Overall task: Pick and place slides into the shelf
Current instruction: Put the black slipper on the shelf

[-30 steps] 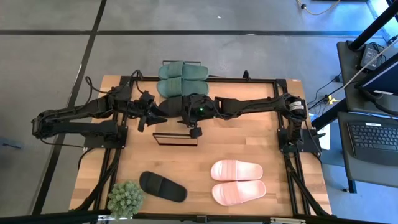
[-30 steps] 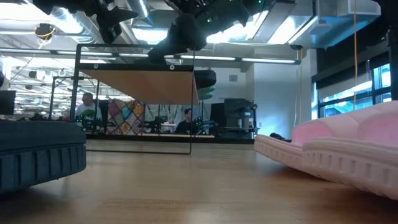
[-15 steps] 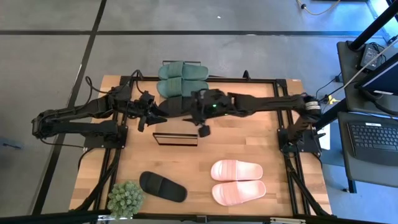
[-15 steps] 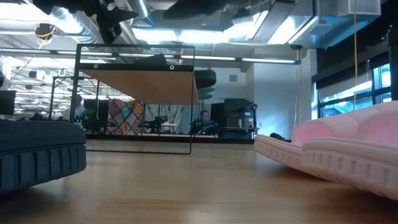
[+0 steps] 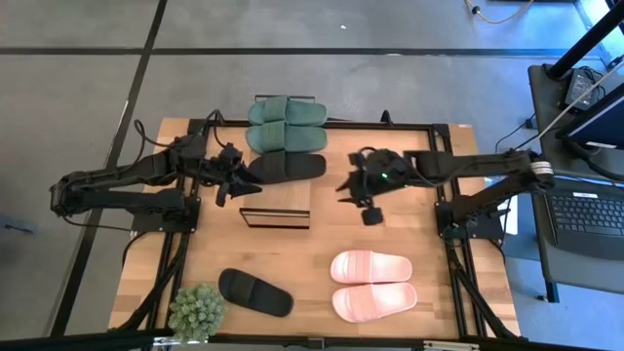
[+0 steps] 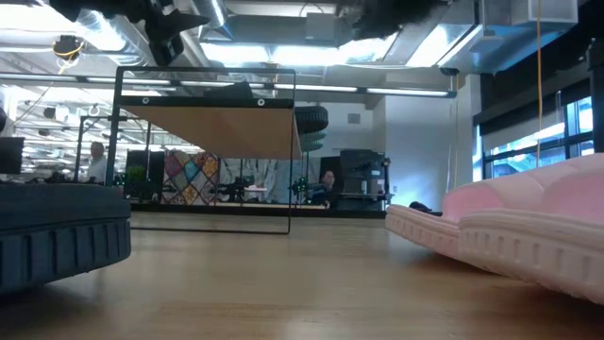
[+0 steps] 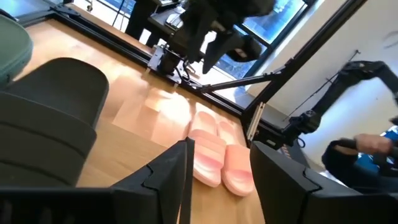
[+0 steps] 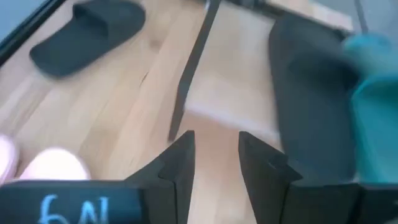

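With one black slide (image 5: pixel 288 167) lying beside the green pair (image 5: pixel 285 124) on the shelf (image 5: pixel 276 216), the right gripper (image 5: pixel 352 183) is hovering empty-fingered, slightly parted, likely needing the other black slide (image 5: pixel 255 292) next.

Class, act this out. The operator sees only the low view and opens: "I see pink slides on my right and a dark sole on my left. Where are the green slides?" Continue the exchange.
Observer: The green pair lies at the table's far edge, side by side.
Operator: Is that dark sole next to me one of the black slides?
Observer: Yes, the near black slide, beside a potted plant.
Operator: And its partner?
Observer: The far black slide lies next to the green pair, with the open left hand at its end.
Operator: Is the right hand carrying anything?
Observer: No, the right hand is open and empty.
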`<state>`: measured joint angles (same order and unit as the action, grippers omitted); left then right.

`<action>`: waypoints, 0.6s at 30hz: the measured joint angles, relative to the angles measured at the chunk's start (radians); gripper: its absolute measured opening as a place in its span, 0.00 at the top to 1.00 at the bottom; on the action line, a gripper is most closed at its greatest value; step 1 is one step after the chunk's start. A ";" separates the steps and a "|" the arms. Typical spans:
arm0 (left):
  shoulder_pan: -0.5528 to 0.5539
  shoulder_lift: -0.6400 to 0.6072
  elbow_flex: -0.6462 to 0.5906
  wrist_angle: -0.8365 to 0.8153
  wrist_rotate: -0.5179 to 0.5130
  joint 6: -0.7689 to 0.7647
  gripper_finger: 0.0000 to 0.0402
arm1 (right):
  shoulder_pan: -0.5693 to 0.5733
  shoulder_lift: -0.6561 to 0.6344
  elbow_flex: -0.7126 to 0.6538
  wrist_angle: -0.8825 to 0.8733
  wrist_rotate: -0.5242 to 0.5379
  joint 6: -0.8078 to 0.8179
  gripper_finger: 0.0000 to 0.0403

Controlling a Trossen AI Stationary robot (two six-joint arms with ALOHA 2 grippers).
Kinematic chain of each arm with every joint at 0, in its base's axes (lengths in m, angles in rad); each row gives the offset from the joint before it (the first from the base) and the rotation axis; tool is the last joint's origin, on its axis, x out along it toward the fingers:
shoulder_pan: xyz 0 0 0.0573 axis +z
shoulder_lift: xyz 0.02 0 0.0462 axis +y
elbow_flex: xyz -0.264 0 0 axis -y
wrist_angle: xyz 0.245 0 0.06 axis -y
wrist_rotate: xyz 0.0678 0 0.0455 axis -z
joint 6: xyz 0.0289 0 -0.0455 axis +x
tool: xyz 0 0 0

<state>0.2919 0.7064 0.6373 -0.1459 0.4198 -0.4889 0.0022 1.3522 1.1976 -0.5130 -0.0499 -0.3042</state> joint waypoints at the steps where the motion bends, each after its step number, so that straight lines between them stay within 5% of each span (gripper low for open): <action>1: -0.003 0.000 0.000 0.000 0.000 0.001 0.58 | 0.007 -0.033 -0.050 0.028 0.006 0.012 0.69; 5: -0.037 0.008 0.000 0.001 0.031 -0.031 0.58 | 0.026 -0.144 -0.221 0.176 0.052 0.053 0.69; 12: -0.169 0.048 0.000 -0.006 -0.026 -0.429 0.58 | 0.028 -0.245 -0.339 0.289 0.071 0.049 0.69; 18: -0.327 0.040 0.000 -0.079 -0.203 -0.528 0.58 | 0.026 -0.251 -0.348 0.293 0.082 0.024 0.69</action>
<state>-0.0353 0.7464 0.6369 -0.2253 0.2164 -1.0166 0.0280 1.1015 0.8497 -0.2199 0.0322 -0.2807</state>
